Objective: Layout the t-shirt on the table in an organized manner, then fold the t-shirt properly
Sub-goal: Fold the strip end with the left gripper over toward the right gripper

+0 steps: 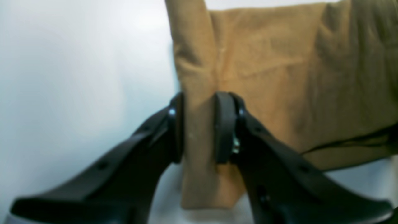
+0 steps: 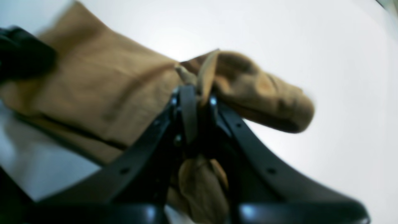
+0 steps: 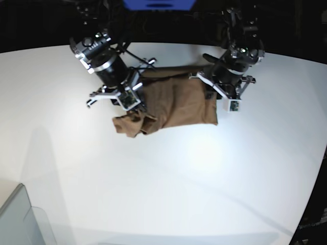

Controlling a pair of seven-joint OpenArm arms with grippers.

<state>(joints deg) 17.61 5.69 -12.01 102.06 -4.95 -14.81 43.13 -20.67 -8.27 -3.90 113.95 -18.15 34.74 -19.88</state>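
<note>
The brown t-shirt lies bunched and partly folded at the back middle of the white table. In the base view my left gripper is at the shirt's right edge and my right gripper at its left side, above a crumpled lump of cloth. The left wrist view shows the left gripper shut on a raised strip of the t-shirt, one pad on each side. The right wrist view shows the right gripper shut on a pinched fold of the t-shirt, with a rolled part hanging beyond it.
A grey translucent bin corner sits at the table's front left. The table's curved edge runs along the back and down the right side. Dark equipment stands behind the table.
</note>
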